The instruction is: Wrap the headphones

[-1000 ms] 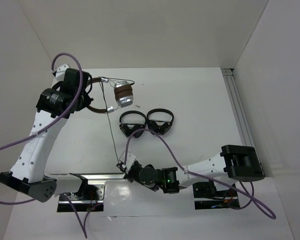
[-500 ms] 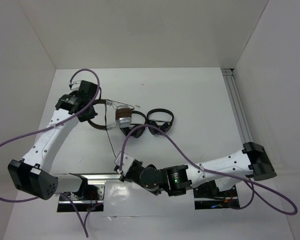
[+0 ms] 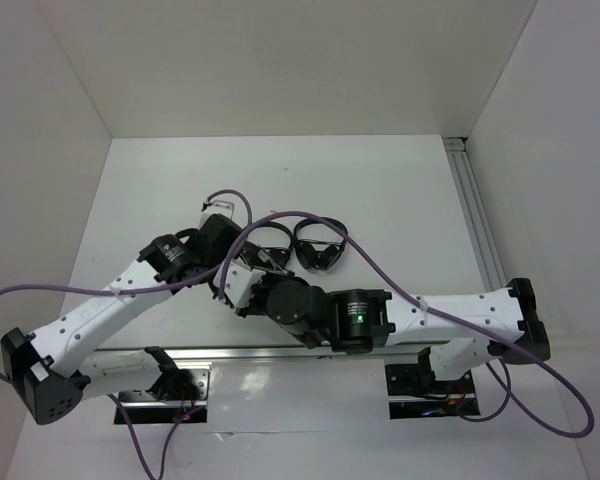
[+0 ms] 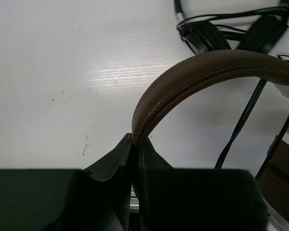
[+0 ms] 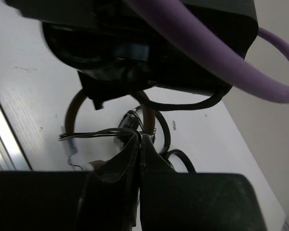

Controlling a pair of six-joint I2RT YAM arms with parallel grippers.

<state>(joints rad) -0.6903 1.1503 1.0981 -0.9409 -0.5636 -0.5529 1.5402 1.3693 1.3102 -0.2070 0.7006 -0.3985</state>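
Here, left pincer point(image 4: 135, 142) clamps the headphones point(image 4: 260, 60) by the headband point(image 4: 183, 82); right pincer point(image 5: 139, 138) pinches their cable point(image 5: 96, 133).

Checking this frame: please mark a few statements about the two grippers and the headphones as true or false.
1. The left gripper is clamped on the brown headband. True.
2. The right gripper is open and empty. False: it is shut on the thin cable.
3. Two black headphones lie on the table. True.
4. The grippers sit at opposite table edges. False: they are close together, beside the black headphones.
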